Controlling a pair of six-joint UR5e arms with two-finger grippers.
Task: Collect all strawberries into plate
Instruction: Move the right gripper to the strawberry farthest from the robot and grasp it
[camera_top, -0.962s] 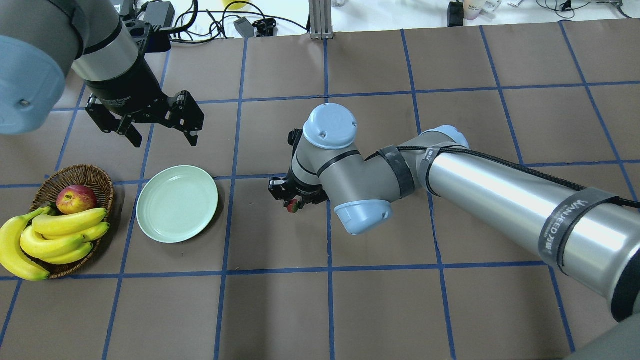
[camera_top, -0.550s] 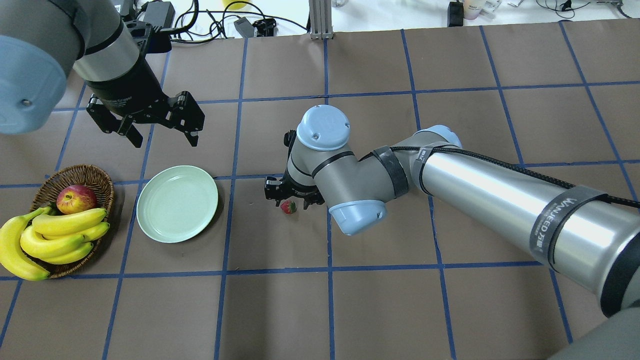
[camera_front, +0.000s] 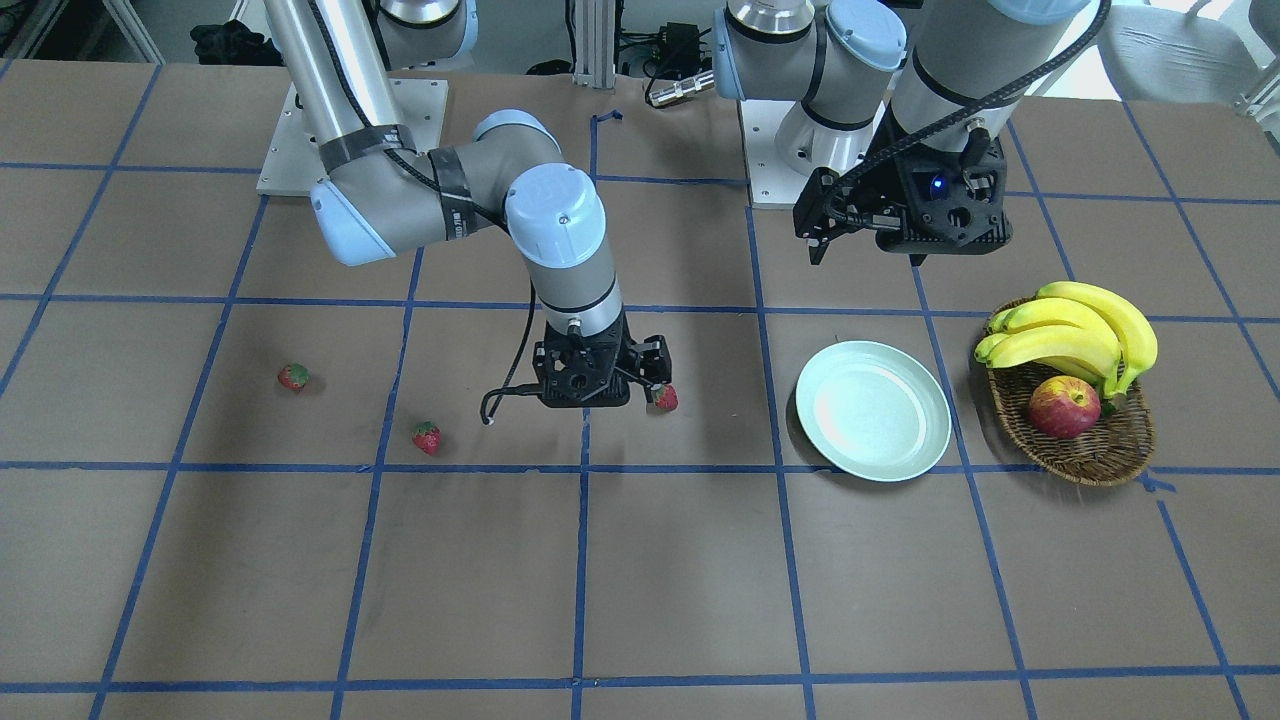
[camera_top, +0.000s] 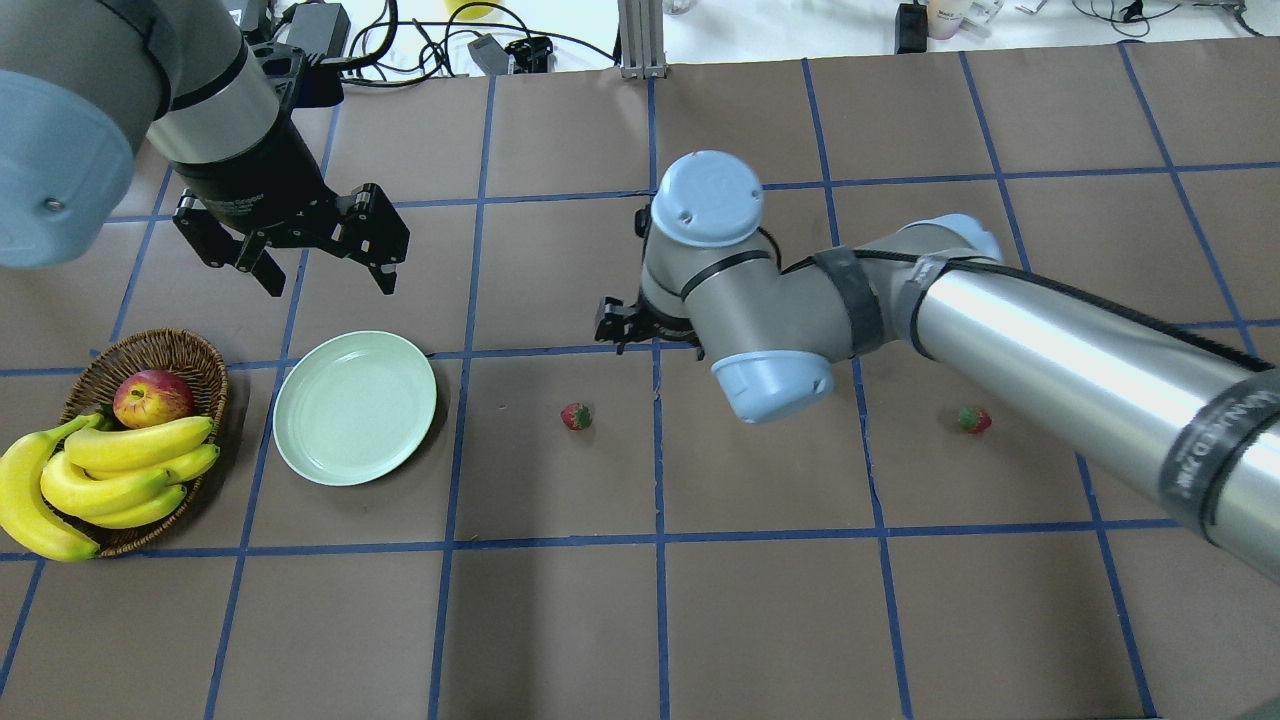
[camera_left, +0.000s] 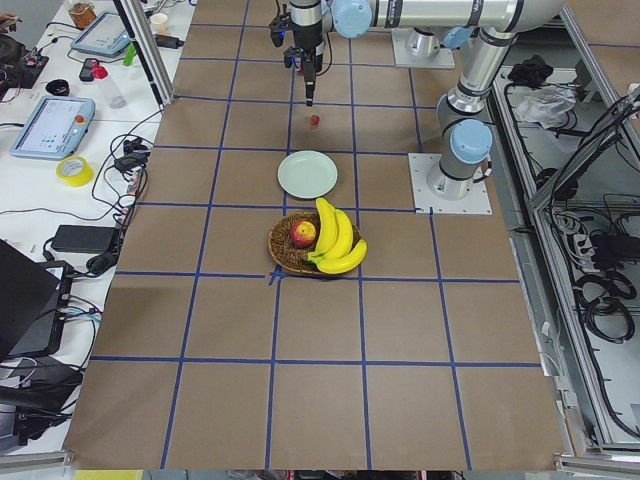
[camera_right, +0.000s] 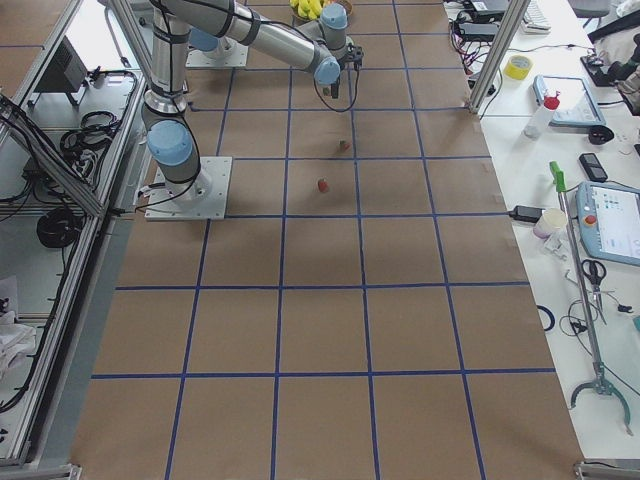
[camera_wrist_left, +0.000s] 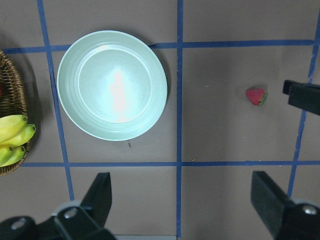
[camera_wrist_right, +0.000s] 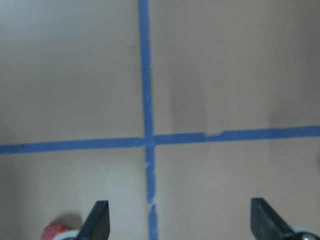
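One strawberry (camera_top: 575, 416) lies on the table right of the pale green plate (camera_top: 355, 407), apart from it. It also shows in the front view (camera_front: 665, 398) and the left wrist view (camera_wrist_left: 256, 96). My right gripper (camera_top: 620, 328) is open and empty, a little beyond and to the right of this strawberry; the right wrist view shows its fingers (camera_wrist_right: 97, 222) spread over tape lines. A second strawberry (camera_top: 975, 420) lies far right. The front view shows it (camera_front: 293, 377) with a third strawberry (camera_front: 427, 437), which my right arm hides in the overhead view. My left gripper (camera_top: 330, 282) hangs open above the plate's far side. The plate holds nothing.
A wicker basket (camera_top: 165, 350) with bananas (camera_top: 110, 475) and an apple (camera_top: 152, 397) stands left of the plate. Cables and boxes (camera_top: 400, 45) lie beyond the table's far edge. Blue tape lines grid the brown table.
My right gripper let go of the strawberry, which now lies on the table right of the plate. The right arm then moved away, farther and to the right. The left arm stayed still.
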